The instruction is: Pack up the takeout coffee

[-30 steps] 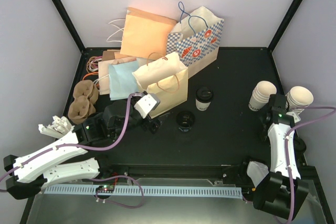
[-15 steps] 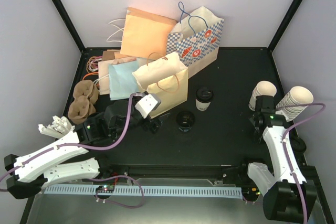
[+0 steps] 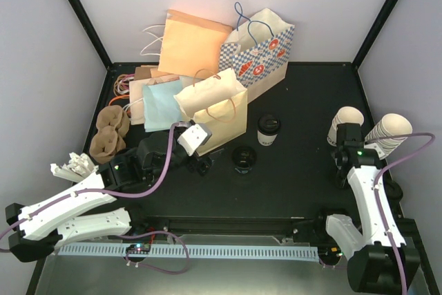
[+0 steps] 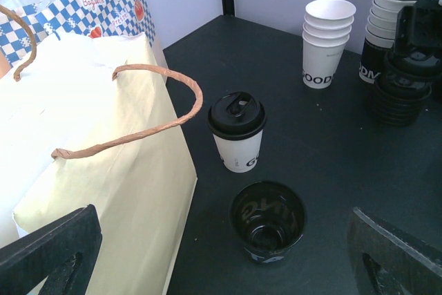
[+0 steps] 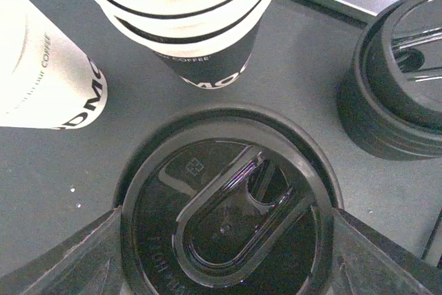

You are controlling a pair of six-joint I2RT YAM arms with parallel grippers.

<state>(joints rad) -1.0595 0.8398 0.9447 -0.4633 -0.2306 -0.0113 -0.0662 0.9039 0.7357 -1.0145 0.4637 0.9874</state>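
- Right arm has swung a little inward over the last second, so the right gripper now hangs over a stack of black lids. Everything else has kept its place.
- Its jaws stand wide on both sides of the top lid. Whether they press on it or only frame it, I cannot tell.
- The left gripper hangs high beside the pale yellow bag with its jaws fully spread and nothing between them, probably ready for the bag or the cup.
- The takeout coffee stands upright on the table with its lid on, just beside the bag and apart from both grippers. A dark empty cup stands near it.
- In my judgement packing has not begun, because the coffee is still outside every bag.
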